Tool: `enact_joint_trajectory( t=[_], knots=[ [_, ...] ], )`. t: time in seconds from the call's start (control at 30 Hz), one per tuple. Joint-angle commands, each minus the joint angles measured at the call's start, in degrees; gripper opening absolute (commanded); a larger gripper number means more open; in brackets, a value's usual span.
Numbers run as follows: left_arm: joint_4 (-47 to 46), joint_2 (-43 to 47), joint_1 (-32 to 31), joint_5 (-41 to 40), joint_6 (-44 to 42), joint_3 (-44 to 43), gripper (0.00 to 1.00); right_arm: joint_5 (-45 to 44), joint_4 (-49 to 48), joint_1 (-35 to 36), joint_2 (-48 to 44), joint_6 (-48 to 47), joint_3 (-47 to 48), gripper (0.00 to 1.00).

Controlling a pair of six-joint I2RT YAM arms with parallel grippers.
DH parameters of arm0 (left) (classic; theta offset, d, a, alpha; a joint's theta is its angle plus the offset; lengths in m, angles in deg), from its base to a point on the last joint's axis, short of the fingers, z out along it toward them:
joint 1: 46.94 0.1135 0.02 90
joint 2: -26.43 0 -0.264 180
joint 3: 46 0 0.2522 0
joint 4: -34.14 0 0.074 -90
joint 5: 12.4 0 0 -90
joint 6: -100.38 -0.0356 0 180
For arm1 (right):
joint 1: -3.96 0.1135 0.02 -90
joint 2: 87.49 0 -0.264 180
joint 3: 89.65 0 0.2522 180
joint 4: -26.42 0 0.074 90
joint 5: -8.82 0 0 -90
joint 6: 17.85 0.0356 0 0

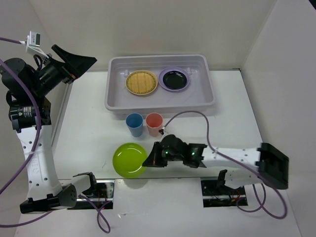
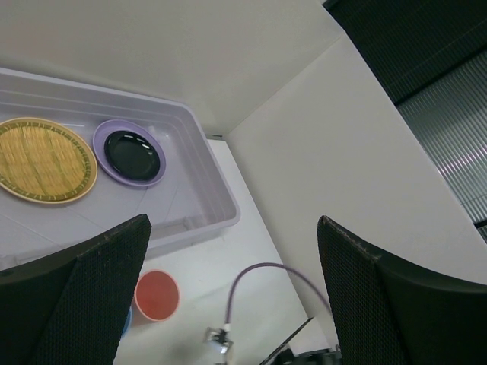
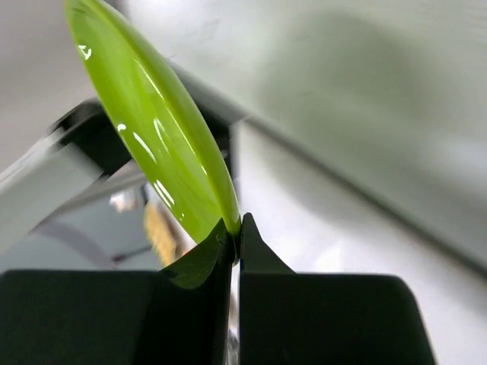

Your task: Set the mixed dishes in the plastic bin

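Dishes in view number six: three plates, one woven disc and two cups. Inside the bin (image 1: pixel 114 101) lie the woven disc (image 1: pixel 141 82) and, beside it, a lilac plate (image 1: pixel 183 85) with a black plate (image 1: pixel 174 79) nested in it. The blue cup (image 1: pixel 134 124) and the red cup (image 1: pixel 154 123) stand upright side by side on the table (image 1: pixel 84 128), just in front of the bin. The green plate (image 1: pixel 128 159) sits nearer the arms; the right gripper (image 1: pixel 148 161) is pinched tight on its right edge. The left gripper (image 2: pixel 233 224) hangs high at the far left, spread wide and holding nothing.
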Motion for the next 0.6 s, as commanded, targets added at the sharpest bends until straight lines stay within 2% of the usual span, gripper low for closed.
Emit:
enact_joint_trajectory(
  t=[0.0, 0.07, 0.17, 0.2, 0.27, 0.3, 0.33, 0.37, 0.47, 0.57],
  knots=[
    [-4.33, 0.04, 0.32, 1.13, -0.78, 0.04, 0.96, 3.61, 14.19, -1.66, -13.29, -8.1, 9.41, 0.0],
    [-6.35, 0.65, 0.32, 1.13, 1.05, 1.19, 0.96, 4.24, 16.15, -3.77, -16.84, -9.85, 13.47, 0.0],
    [-7.42, 0.66, 0.32, 1.66, 1.77, 2.51, 0.96, 3.63, 20.2, -13.33, -19.14, -15.03, 22.35, 0.0],
    [-7.42, 0.66, 0.32, 1.66, 1.77, 2.51, 0.96, 3.62, 20.2, -20.76, -19.75, -16.18, 23.68, 0.0],
    [-7.42, 1.18, 0.32, 1.66, 2.29, 2.51, 0.96, 6.33, 16.79, -30.1, -18.54, -18.28, 25.09, 0.0],
    [-7.42, 1.18, 0.32, 1.66, 2.29, 2.51, 0.96, 11.04, 15.03, -34.68, -15.48, -18.3, 25.62, 0.0],
    [-6.9, 1.18, 0.32, 1.66, 2.29, 2.51, 0.96, 13.7, 10.75, -42.9, -13.45, -18.3, 25.62, 0.0],
    [-6.89, 1.18, 0.32, 1.66, 2.29, 2.51, 0.96, 15.82, 9.4, -46.2, -11.08, -18.3, 26.32, 0.0],
    [-6.89, 1.18, 0.32, 2.28, 2.29, 1.89, 0.96, 16.98, 7.28, -52.9, 0.52, -21.18, 31.41, 0.0],
    [-6.37, 1.79, 0.32, 2.8, 2.29, 3.12, 0.96, 24.35, 0.64, -55.99, 12.74, -18.32, 35.37, 0.0]
  ],
)
